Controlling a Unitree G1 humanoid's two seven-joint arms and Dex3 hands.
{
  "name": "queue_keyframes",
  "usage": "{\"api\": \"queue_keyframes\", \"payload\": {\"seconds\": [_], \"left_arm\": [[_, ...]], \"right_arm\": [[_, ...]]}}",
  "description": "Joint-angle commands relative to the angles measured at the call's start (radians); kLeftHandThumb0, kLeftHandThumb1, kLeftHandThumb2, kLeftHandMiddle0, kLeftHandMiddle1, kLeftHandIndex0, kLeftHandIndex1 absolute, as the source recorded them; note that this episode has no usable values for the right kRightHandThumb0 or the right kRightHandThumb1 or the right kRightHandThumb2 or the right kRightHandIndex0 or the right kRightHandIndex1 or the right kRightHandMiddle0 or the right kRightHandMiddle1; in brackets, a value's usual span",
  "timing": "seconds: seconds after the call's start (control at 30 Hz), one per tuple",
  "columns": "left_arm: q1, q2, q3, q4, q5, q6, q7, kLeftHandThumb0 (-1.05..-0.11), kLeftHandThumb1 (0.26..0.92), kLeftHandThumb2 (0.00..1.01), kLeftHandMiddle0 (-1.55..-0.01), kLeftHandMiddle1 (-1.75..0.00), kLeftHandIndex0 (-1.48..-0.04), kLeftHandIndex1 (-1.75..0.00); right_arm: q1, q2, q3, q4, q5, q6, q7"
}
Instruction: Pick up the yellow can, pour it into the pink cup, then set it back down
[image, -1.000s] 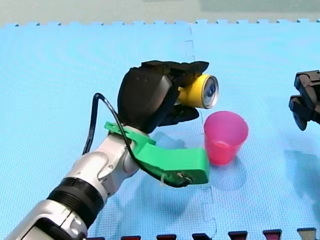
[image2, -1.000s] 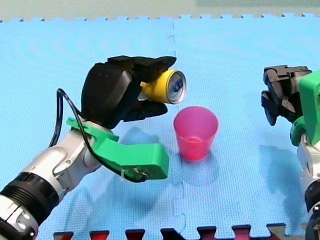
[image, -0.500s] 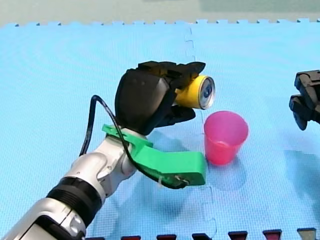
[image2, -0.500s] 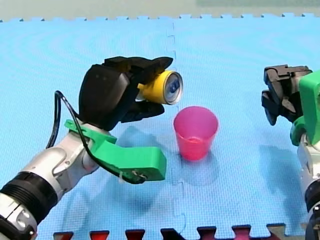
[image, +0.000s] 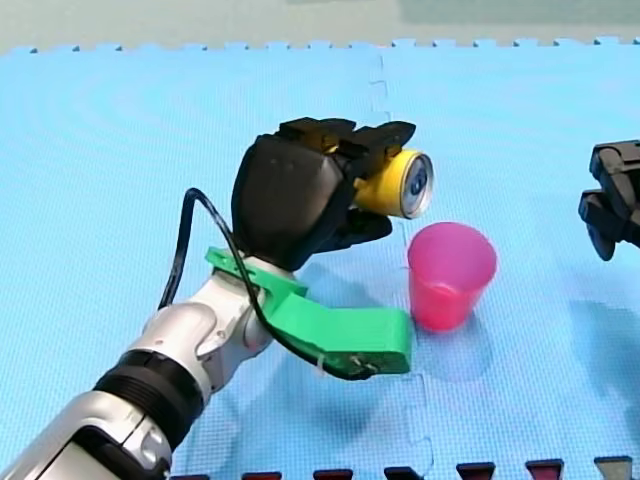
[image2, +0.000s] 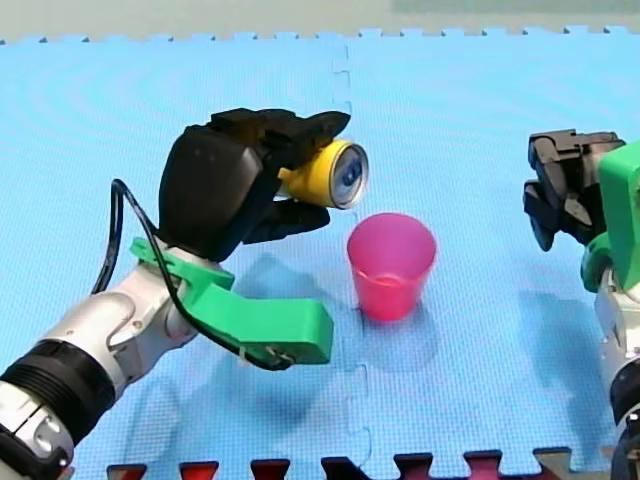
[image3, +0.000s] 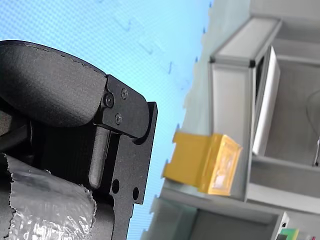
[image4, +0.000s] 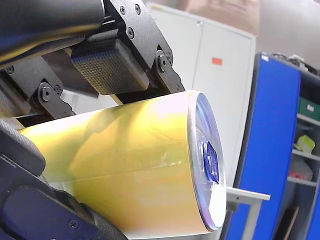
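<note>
Left hand (image: 295, 200), frame centre, clamped round the yellow can (image: 398, 185). The can is on its side in the air, lid facing right, just above and left of the pink cup (image: 451, 275) rim. Cup upright on blue mat (image: 120, 150). Second wrist view gives close detail: ribbed finger pad (image4: 107, 67) pressed on can wall, blue tab (image4: 210, 160) on lid. Right hand (image2: 560, 185), right edge, holds nothing.
</note>
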Motion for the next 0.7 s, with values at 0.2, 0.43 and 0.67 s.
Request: {"api": "queue_keyframes", "payload": {"seconds": [0.2, 0.43, 0.67], "left_arm": [[-0.017, 0.004, -0.017, 0.0, 0.014, 0.026, 0.015, -0.352, 0.801, 0.0, -1.38, -0.02, -1.24, 0.0], [-0.028, 0.005, -0.038, 0.003, 0.042, 0.057, 0.037, -0.351, 0.804, 0.0, -1.45, -0.06, -1.27, -0.01], [-0.038, 0.01, -0.049, 0.014, 0.048, 0.059, 0.047, -0.356, 0.806, 0.0, -1.43, -0.2, -1.28, -0.01]], "right_arm": [[-0.001, -0.005, -0.001, -0.001, 0.0, -0.004, -0.003], [0.0, -0.004, 0.001, -0.002, -0.002, -0.007, -0.004], [0.001, -0.004, -0.002, 0.0, 0.0, -0.009, -0.002]]}}
